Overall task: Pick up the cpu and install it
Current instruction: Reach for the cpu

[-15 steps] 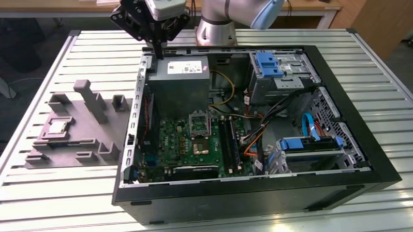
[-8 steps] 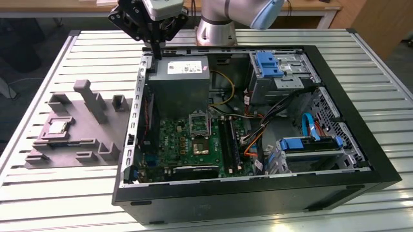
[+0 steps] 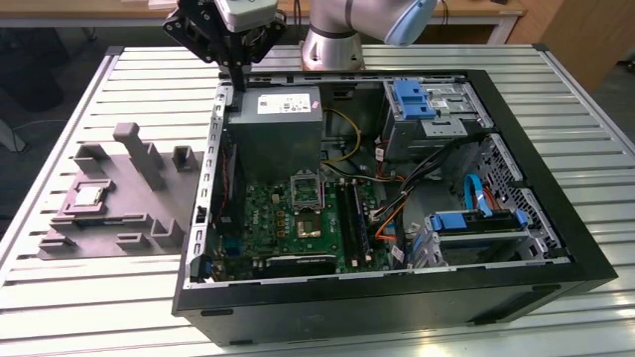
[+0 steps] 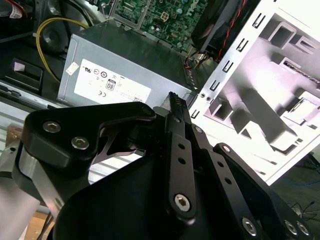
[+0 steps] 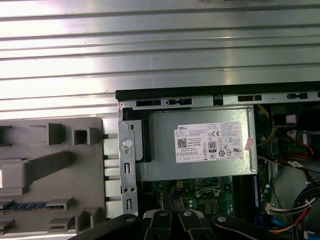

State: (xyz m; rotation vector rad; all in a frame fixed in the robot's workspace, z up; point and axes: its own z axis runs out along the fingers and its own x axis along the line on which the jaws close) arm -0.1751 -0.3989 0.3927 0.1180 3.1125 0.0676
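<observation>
Gripper [image 3: 236, 80] hangs over the far corner of the case [image 3: 397, 301], above the supply [image 3: 282, 123]; fingers look pressed together with nothing between them, though both wrist views show them mostly from behind, so I take that as probable only. Cpu [image 3: 88, 195] lies flat in a square pocket of the grey tray [image 3: 100, 242] on the table [image 3: 79, 312], at the exterior view's left, beside the case and well apart from the gripper; not yet picked. Pocket presumably keeps the chip square and at a known spot. Case lies on its side, open face up, which I judge gives access from above to the board [image 3: 297, 223]. Inside: supply with white label at the far end, socket frame [image 3: 305, 187] around a dark centre near mid-board, unfilled as far as I can judge, blue-handled drive cages [image 3: 476, 221] and cables toward the exterior view's right. Tray also carries upright posts and further slots, contents unclear
</observation>
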